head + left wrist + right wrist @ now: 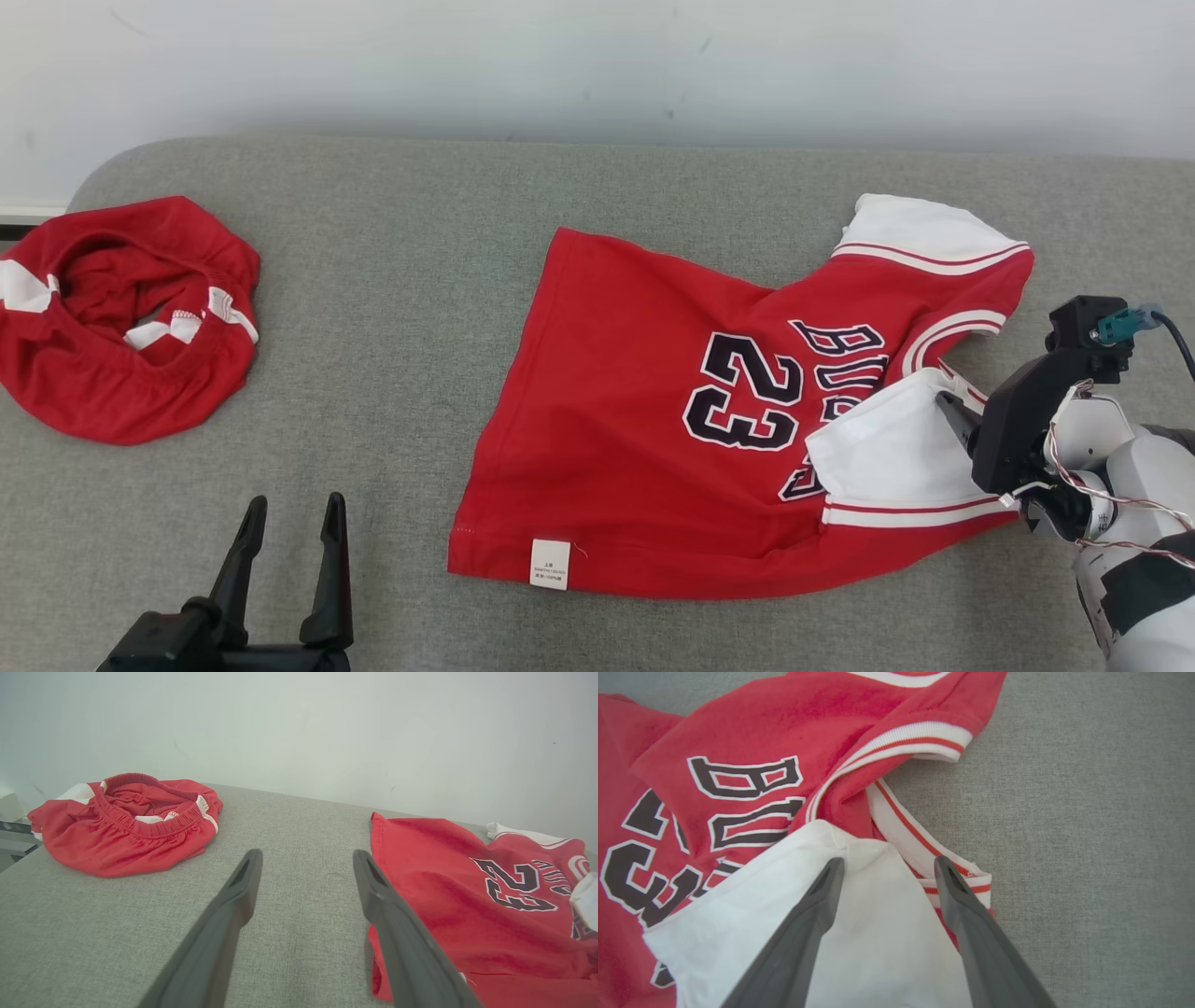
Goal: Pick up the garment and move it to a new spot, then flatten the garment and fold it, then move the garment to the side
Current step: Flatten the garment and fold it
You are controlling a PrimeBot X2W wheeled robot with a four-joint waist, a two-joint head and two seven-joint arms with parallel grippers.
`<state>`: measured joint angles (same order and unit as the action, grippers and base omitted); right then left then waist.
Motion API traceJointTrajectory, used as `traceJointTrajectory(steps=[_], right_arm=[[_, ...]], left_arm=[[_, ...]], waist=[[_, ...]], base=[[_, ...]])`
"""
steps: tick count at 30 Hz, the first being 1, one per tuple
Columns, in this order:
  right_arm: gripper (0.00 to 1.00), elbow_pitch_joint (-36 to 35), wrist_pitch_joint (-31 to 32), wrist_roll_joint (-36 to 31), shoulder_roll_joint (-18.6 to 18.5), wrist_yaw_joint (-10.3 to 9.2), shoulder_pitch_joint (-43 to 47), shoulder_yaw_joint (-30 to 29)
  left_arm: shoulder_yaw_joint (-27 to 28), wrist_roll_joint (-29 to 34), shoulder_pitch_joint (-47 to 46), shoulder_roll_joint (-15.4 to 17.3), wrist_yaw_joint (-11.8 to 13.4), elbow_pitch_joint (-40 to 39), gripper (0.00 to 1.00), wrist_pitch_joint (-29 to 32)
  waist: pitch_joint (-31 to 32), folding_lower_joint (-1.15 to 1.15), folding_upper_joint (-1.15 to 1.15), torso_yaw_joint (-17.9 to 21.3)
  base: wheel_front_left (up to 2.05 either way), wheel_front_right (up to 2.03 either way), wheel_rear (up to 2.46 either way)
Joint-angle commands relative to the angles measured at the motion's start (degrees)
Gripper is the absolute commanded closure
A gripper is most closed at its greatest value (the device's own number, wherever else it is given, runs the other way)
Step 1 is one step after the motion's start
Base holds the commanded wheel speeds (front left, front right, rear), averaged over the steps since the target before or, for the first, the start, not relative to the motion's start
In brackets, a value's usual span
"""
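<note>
Right gripper (885, 863) wide open, empty, tips over folded white sleeve (878, 933) of red number-23 jersey (635, 401); left gripper (291, 509) open, empty, farther off, jersey's left.

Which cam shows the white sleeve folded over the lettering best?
Right wrist view: the folded white sleeve lies close up, framed by the open right gripper, its edge across the lettering plain. Head view shows the sleeve nearly whole but smaller, on the red jersey. Left wrist view catches a sliver of sleeve at its right edge.
</note>
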<state>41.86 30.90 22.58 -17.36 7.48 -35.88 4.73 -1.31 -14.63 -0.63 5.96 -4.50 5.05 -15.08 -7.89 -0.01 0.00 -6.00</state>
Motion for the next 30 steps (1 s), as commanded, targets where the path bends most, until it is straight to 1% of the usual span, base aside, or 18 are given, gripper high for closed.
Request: traceJointTrajectory(steps=[1, 4, 9, 11, 19, 23, 27, 30], right_arm=[[0.0, -1.67, 0.63, 0.9, -0.38, 0.03, 1.09, 0.23], [0.0, -3.64, 0.68, 0.98, -0.48, 0.03, 1.78, 0.56], [0.01, -4.56, 1.61, 0.38, 0.12, 0.03, 2.0, 0.32], [0.0, -4.42, 1.75, 0.15, 0.18, 0.03, 2.03, 0.01], [0.0, -2.0, 1.24, -1.6, -0.72, 0.03, 1.01, -2.58], [0.0, -0.01, 1.1, -1.03, -0.49, 0.03, 0.88, -4.26], [0.0, 1.13, 1.53, 1.05, 0.67, 0.03, 0.75, -5.16], [0.0, 1.3, 1.8, 1.43, 0.73, 0.03, 0.66, -4.26]], left_arm=[[0.04, -0.29, 0.07, 0.15, 0.08, 0.07, 0.0, -0.11], [0.06, -0.3, -0.02, 0.16, 0.04, 0.06, 0.0, -0.11], [-0.24, -0.22, -0.21, 0.08, -0.02, 0.31, 0.0, -0.11], [-0.39, -0.22, -0.15, 0.05, -0.07, 0.33, 0.0, -0.11], [-0.69, -0.29, 0.12, 0.5, -0.33, 0.32, 0.0, -0.11], [-0.8, -0.27, 0.48, 0.78, -0.32, 0.28, 0.0, -0.11], [-0.81, -0.42, 0.67, 1.06, -0.14, 0.05, 0.0, -0.11], [-0.92, -0.44, 0.69, 1.05, 0.18, -0.33, 0.0, -0.07]], waist=[[-0.04, 0.01, 0.0, -0.17], [-0.19, 0.01, 0.0, -0.35], [-0.12, 0.01, 0.0, -0.93], [0.01, 0.01, 0.0, -1.23], [-0.09, 0.01, 0.0, -2.41], [-0.23, 0.01, 0.0, -2.92], [-0.61, 0.01, 0.0, -3.1], [-0.96, 0.01, 0.0, -3.07]], base=[[0.0, 0.0, 0.0], [0.0, 0.0, 0.0], [0.0, 0.0, 0.0], [0.0, 0.0, 0.0], [0.0, 0.0, 0.0], [0.0, 0.0, 0.0], [0.0, 0.0, 0.0], [0.0, 0.0, 0.0]])
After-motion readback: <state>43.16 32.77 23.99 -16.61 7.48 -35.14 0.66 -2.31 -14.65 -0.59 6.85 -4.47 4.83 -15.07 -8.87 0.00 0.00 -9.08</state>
